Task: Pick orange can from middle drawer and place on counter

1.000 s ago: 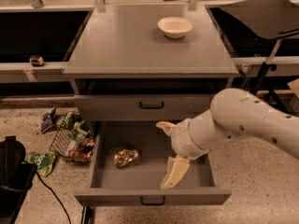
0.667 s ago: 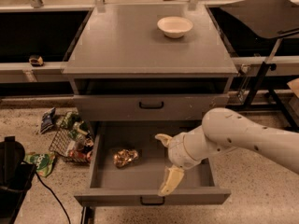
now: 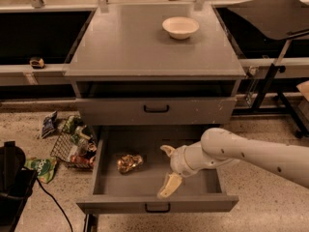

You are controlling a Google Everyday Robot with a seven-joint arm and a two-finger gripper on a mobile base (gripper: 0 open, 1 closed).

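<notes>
Currently: pick not yet made. The middle drawer (image 3: 154,203) stands pulled out. The orange can (image 3: 129,163) lies on the drawer floor, left of centre, with nothing touching it. The gripper (image 3: 168,168) is inside the drawer, to the right of the can, near it but apart. Its jaws are spread wide and empty, one pointing toward the drawer back, the other toward the front panel.

Left to do, by my judgement: close on the can, lift it clear, and set it on the table (image 3: 125,47).

Materials:
- Can: shiny gold-orange metal with brownish mottling. The outline is irregular and looks dented, so it could slip or deform under squeeze.
- Drawer: shallow matte grey sheet metal with a flat floor and a low front carrying a small black handle (image 3: 157,208).
- Table top: flat, matte grey, rectangular.
- White bowl (image 3: 180,27): round and smooth, toward the back of the top, a little right of centre.
- Arm shell: white, rounded, glossy.
</notes>
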